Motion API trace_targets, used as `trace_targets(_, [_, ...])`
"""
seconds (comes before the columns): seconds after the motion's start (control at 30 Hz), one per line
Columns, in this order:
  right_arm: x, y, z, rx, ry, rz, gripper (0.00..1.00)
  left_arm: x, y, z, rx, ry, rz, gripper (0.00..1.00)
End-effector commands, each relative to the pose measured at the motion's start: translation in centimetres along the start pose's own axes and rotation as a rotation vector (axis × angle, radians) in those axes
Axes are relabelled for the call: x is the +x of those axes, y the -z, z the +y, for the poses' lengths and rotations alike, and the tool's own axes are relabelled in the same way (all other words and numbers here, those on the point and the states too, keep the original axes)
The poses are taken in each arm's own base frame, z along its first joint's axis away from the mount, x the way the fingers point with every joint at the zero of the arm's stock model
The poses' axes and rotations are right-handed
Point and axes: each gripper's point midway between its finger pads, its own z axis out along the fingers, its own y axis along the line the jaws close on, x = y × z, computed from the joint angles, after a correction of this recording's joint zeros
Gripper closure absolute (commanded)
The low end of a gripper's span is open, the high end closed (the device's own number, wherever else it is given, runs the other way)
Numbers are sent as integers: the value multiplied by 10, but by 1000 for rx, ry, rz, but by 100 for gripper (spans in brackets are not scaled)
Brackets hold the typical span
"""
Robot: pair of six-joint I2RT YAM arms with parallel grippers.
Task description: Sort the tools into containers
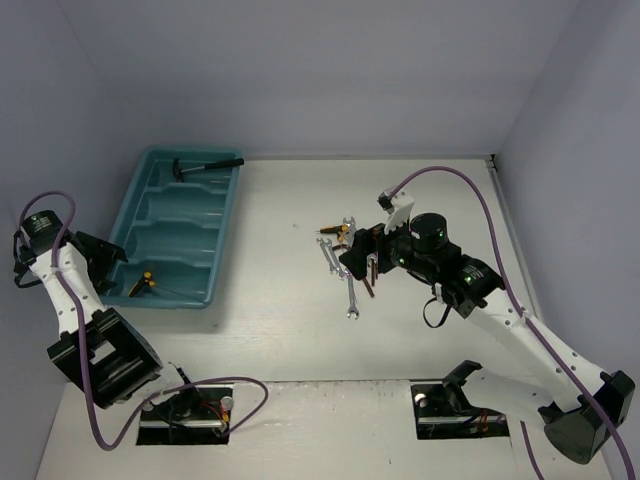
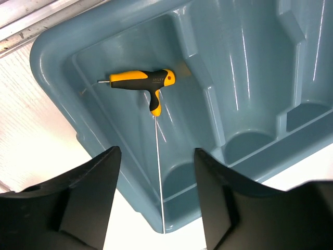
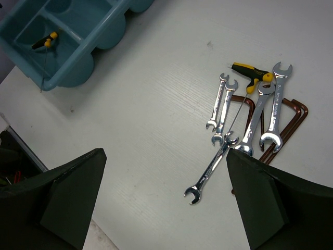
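Tray (image 1: pixel 185 230) teal. Screwdriver (image 2: pixel 143 79) handle yellow and black. Wrenches (image 3: pixel 276 107) silver. Keys (image 3: pixel 303 110) reddish-brown. Hammer (image 1: pixel 205 166) handle black. Table (image 1: pixel 290 330) white.

The left claw (image 2: pixel 154 156) hangs right over the near end of the tray (image 1: pixel 180 298). Straight below it, in the nearest compartment, lies one T-handle screwdriver (image 2: pixel 143 83), with its shaft reaching back to the near rim. The hammer (image 1: pixel 207 166) sits in the compartment farthest from that claw.

Well off to the right on the worktop (image 1: pixel 280 330), the right claw (image 3: pixel 165 156) hovers beside the pile. The wrenches (image 3: pixel 252 122) lie side by side just ahead of its right finger, with a second T-handle screwdriver (image 3: pixel 252 73) at their far end. Some bent rods (image 3: pixel 299 112) are tucked under them on the outer side. One loose wrench (image 3: pixel 208 174) lies nearest the claw, touching the pile.
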Motion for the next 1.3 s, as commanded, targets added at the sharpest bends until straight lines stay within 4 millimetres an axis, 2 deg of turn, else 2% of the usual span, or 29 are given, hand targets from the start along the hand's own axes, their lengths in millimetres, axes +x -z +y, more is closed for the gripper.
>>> trace_targets(0.0, [-14,1,3,-2,9,-55,0,-20,26,-15,66,8,-123,44])
trace_targets(0.07, [-11,-1,-2,25,-4,-45,0,-18,35,-23,100,-16,-137,43])
trace_targets(0.2, [-1,-9,-14,83,-26,-9,1,-1,61,-56,196,-129,-167,42])
trace_targets(0.27, [4,-16,-18,103,-40,17,3,21,79,-83,266,-223,-180,41])
trace_targets(0.37, [10,-26,-23,127,-54,51,7,52,97,-113,341,-335,-177,41])
trace_targets(0.43, [18,-37,-29,152,-63,91,11,83,108,-133,398,-426,-152,40])
trace_targets(0.53, [25,-55,-37,191,-86,136,20,116,123,-151,457,-526,-138,40])
trace_targets(0.6, [28,-69,-45,234,-107,156,26,130,130,-157,485,-575,-132,40])
trace_targets(0.67, [28,-84,-55,280,-119,170,36,144,137,-162,515,-616,-118,40])
trace_targets(0.7, [28,-85,-55,282,-119,171,37,149,139,-164,526,-631,-112,40])
trace_targets(0.77, [30,-108,-68,328,-118,200,50,165,144,-167,548,-683,-94,40])
trace_targets(0.83, [35,-126,-80,370,-113,226,57,175,144,-169,559,-714,-78,40])
trace_targets(1.0, [44,-158,-112,427,-165,267,58,195,148,-172,594,-807,-42,40])
trace_targets(1.03, [41,-164,-117,436,-170,263,58,198,149,-172,601,-819,-36,40])
trace_targets(1.13, [58,-180,-133,467,-188,304,58,201,150,-170,608,-839,-33,40])
trace_targets(1.27, [74,-197,-143,480,-192,343,58,202,152,-167,619,-851,-33,40])
